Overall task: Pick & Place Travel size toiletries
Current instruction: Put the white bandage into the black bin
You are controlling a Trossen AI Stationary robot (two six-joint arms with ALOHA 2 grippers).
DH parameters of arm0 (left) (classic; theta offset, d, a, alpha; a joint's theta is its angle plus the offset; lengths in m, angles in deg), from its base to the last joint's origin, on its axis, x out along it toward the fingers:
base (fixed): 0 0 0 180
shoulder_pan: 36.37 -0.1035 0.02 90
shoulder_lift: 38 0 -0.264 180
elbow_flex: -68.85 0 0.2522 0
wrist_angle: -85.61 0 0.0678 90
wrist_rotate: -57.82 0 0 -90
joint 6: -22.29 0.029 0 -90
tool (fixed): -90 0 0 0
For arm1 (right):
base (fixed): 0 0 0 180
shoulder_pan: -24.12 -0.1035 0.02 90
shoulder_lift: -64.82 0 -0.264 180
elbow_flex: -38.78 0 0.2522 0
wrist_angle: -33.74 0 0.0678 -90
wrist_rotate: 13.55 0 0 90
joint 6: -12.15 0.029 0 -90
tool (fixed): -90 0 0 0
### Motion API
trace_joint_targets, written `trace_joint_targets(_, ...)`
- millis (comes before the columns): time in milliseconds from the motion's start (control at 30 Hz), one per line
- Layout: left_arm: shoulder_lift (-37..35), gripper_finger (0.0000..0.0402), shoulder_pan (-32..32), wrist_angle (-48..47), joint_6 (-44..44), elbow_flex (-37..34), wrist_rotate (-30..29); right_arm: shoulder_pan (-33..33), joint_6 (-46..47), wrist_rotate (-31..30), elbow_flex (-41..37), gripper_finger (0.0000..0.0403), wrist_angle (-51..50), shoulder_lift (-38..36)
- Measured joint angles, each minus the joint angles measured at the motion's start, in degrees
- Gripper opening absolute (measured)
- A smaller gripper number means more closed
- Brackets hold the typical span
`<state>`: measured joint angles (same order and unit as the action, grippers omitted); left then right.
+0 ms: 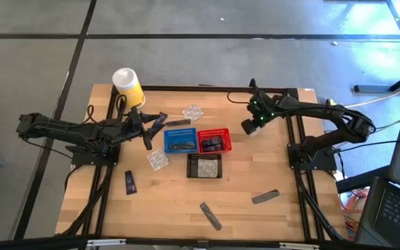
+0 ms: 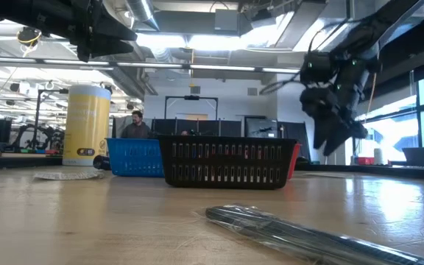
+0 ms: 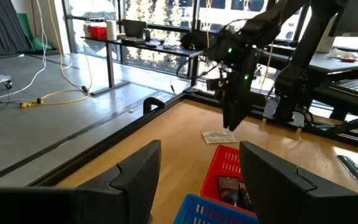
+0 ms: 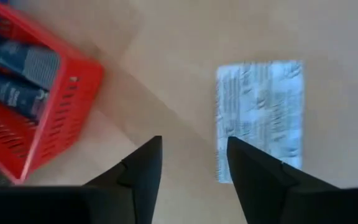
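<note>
My right gripper [image 1: 250, 128] [image 4: 191, 168] is open and empty. It hovers, pointing down, over a clear printed packet [image 4: 260, 118] that lies flat on the table to the right of the red basket [image 1: 214, 141]. The red basket holds dark navy tubes [image 4: 14, 81]. My left gripper [image 1: 154, 132] [image 3: 197, 180] is open and empty, above the table at the left end of the blue basket [image 1: 179, 140]. Clear packets [image 1: 193, 111] [image 1: 157, 160], a navy tube [image 1: 129, 182] and grey tubes [image 1: 210, 215] [image 1: 266, 196] lie loose on the table.
A black basket [image 1: 205, 167] stands in front of the blue and red ones. A white-and-yellow canister [image 1: 127, 85] stands at the far left. A slim grey item [image 1: 178, 123] lies behind the blue basket. A person [image 2: 135, 125] sits in the room beyond the table.
</note>
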<state>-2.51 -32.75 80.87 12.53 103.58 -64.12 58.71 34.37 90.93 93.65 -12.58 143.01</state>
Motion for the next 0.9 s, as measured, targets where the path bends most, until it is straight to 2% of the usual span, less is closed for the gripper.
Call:
trace_joint_targets(133, 0.01, 0.0212, 0.0, 0.0, 0.0, 0.0, 0.02, -0.11, -1.09, -10.73, 1.56, 0.017, -5.62, -1.03)
trace_joint_targets(200, 0.01, 0.0212, 0.0, 0.0, 0.0, 0.0, 0.02, 0.28, -1.8, -13.56, 1.56, 0.0169, -7.11, -1.01)
trace_joint_targets(467, 0.01, 0.0212, 0.0, 0.0, -0.02, -0.02, 0.02, 2.46, -3.34, -13.79, -1.33, 0.0201, -6.86, 0.47)
trace_joint_targets(700, 0.01, 0.0212, -0.01, 0.0, -0.02, -0.01, 0.02, 2.25, -3.36, -13.42, -4.14, 0.0241, -0.61, 1.4)
trace_joint_targets(900, 0.01, 0.0212, 0.0, 0.0, -0.02, -0.01, 0.02, -0.29, -2.67, -13.99, -6.53, 0.0244, 3.67, 3.62)
